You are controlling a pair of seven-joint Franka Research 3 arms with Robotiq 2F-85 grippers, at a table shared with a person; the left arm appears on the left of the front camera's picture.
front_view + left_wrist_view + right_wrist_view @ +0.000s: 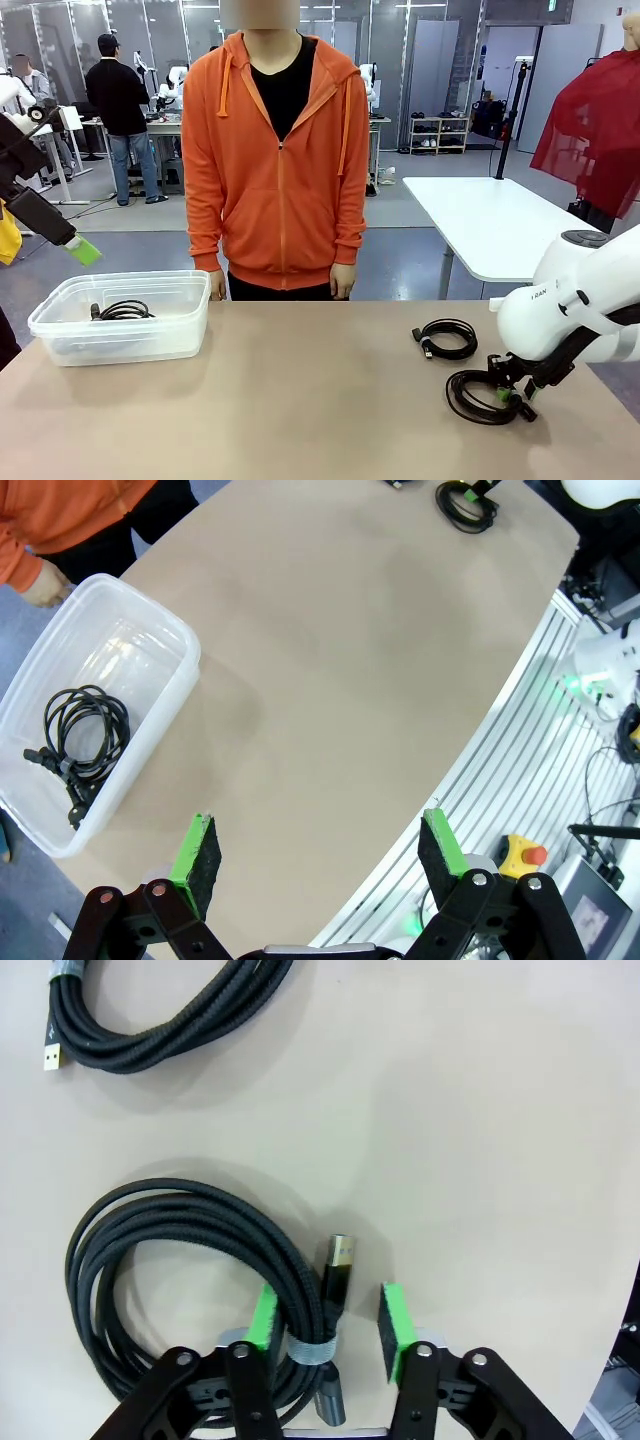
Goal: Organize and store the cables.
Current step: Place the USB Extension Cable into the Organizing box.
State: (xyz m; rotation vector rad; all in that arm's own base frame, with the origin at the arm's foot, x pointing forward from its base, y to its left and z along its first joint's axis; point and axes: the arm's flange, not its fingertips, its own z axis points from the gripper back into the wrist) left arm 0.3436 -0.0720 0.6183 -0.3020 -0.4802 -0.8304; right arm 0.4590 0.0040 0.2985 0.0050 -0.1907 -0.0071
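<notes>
The right gripper (pixel 328 1308), jaws parted, straddles the tied section of one coiled cable (pixel 180 1200), a second cable (pixel 140 1052) beyond its tips; the left gripper (pixel 318 848), jaws wide and empty, has a third cable (pixel 120 725) in a bin (pixel 160 615) off beyond one finger.

3 cables (pixel 125 311) (pixel 466 346) (pixel 460 392) — 1 bin (pixel 120 345), 2 grippers (pixel 320 845) (pixel 325 1320), several people (pixel 280 170), 1 table (pixel 300 400).
</notes>
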